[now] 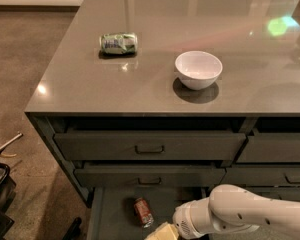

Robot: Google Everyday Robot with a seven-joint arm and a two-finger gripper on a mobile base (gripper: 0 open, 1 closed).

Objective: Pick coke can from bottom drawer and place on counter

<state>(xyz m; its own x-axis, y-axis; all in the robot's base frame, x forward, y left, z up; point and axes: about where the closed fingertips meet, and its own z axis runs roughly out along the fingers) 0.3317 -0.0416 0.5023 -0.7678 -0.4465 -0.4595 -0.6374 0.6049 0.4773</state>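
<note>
My pincer (162, 232) hangs low in the open bottom drawer (112, 215), just beside the coke can (143, 212) lying on its floor. On the worktop (155, 91) sit a white bowl (198, 69) and a toppled green-and-white can (118, 43).

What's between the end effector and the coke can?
Nothing: in the camera view, only a strip of bare bottom drawer floor separates the end effector, low at the drawer's front, from the coke can.
</note>
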